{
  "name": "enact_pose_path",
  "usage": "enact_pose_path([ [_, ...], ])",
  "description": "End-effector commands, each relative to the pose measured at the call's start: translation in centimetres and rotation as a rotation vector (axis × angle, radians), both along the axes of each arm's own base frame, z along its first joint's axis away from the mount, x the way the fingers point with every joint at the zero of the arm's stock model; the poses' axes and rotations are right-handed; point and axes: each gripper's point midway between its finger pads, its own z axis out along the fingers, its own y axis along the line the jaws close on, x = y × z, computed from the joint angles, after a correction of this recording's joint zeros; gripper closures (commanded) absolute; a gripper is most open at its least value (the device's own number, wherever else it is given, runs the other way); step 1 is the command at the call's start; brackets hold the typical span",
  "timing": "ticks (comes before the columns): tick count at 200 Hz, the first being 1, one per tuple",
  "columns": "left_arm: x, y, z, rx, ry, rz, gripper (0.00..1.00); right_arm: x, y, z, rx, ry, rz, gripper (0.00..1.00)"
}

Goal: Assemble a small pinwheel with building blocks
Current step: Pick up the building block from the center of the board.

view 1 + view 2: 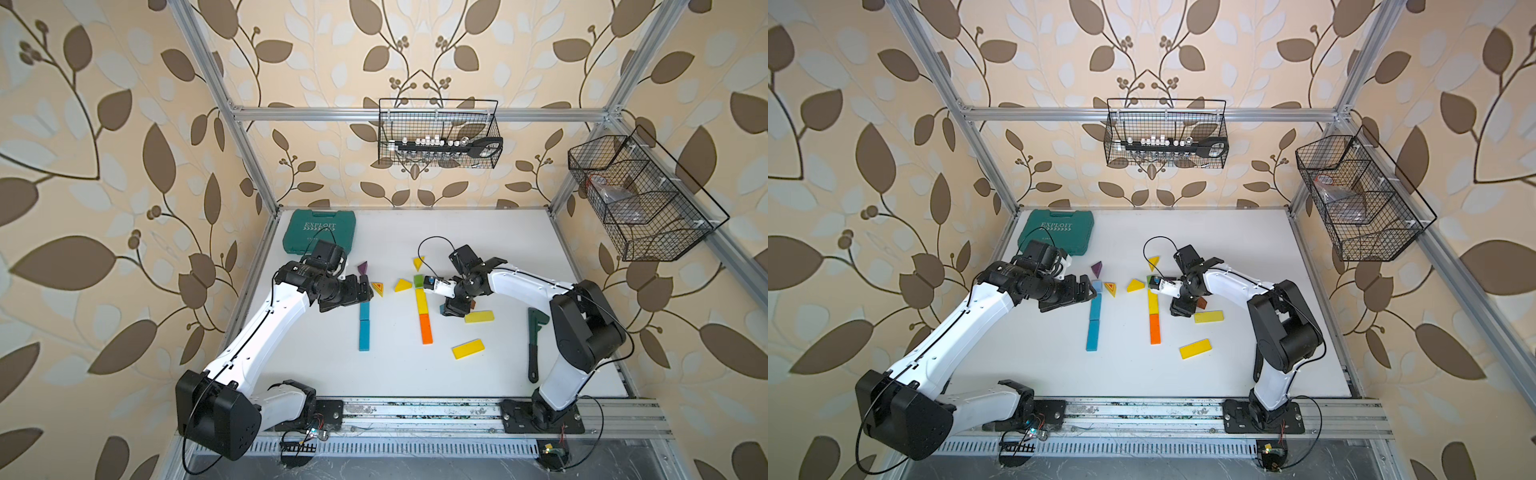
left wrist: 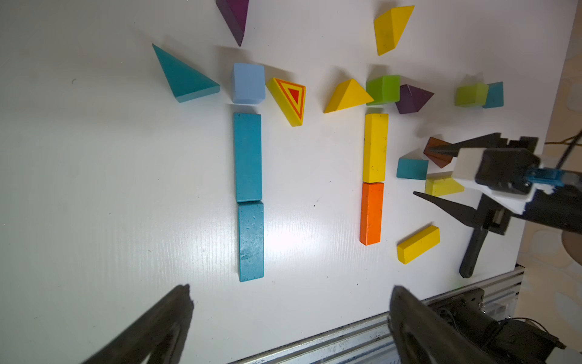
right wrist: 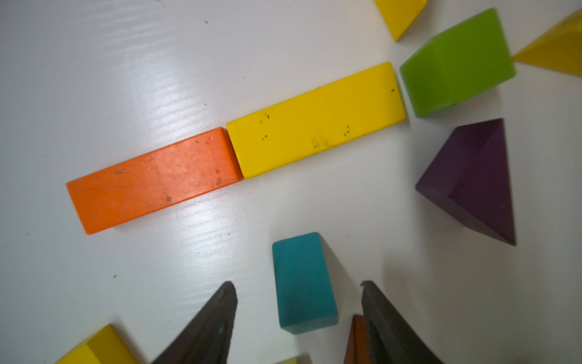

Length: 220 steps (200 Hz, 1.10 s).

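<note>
In the right wrist view an orange bar (image 3: 154, 179) and a yellow bar (image 3: 315, 119) lie end to end, with a green cube (image 3: 456, 63) at the yellow end and a purple wedge (image 3: 475, 179) beside it. My right gripper (image 3: 297, 285) is open. Its fingers stand either side of a small teal block (image 3: 302, 280) with a gap on both sides. A brown wedge (image 3: 356, 340) lies against one finger. In the left wrist view two teal bars (image 2: 248, 157) line up under a pale blue cube (image 2: 248, 83). My left gripper (image 2: 291, 289) hangs open and empty.
A teal tool case (image 1: 320, 230) sits at the back left. A dark wrench (image 1: 534, 345) lies by the right arm's base. Two loose yellow bars (image 1: 468, 349) lie at the front right. Wire baskets (image 1: 438, 133) hang on the frame.
</note>
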Motion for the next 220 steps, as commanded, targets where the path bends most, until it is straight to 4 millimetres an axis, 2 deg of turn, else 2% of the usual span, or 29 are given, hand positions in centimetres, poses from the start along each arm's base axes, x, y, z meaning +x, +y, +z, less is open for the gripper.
enact_pose_path([
  [1,-0.2,0.5,0.7,0.010,-0.040,-0.005,0.01,0.3,0.7,0.5,0.047,0.002,0.068,0.39],
  [42,0.0,0.5,1.6,0.006,-0.065,-0.002,0.01,0.4,0.5,-1.2,0.022,0.061,0.060,0.49],
  [64,0.4,0.3,2.3,-0.008,-0.087,-0.003,0.01,0.4,0.8,-1.4,0.032,0.097,0.034,0.71],
  [74,0.7,0.1,2.8,-0.021,-0.103,-0.005,0.01,0.4,0.9,-1.0,0.046,0.113,0.022,0.79],
  [101,1.6,-0.6,4.3,-0.058,-0.160,-0.013,0.01,0.9,0.6,0.5,0.087,0.128,-0.049,0.88],
  [124,2.7,-1.8,6.2,-0.080,-0.231,-0.041,0.01,3.2,-0.1,3.2,0.160,0.147,-0.276,1.00],
  [131,3.1,-2.2,6.8,-0.073,-0.264,-0.052,0.01,4.2,-0.4,4.3,0.210,0.180,-0.393,1.00],
  [159,4.7,-6.1,9.1,0.004,-0.447,-0.204,0.01,5.6,-1.0,9.3,0.553,0.426,-0.765,1.00],
  [182,5.0,-10.6,9.9,0.068,-0.598,-0.432,0.01,5.3,-1.0,13.1,0.876,0.617,-0.877,1.00],
  [220,3.4,-17.8,10.8,0.003,-0.802,-0.839,0.01,3.0,-1.0,15.5,0.970,0.757,-0.913,1.00],
])
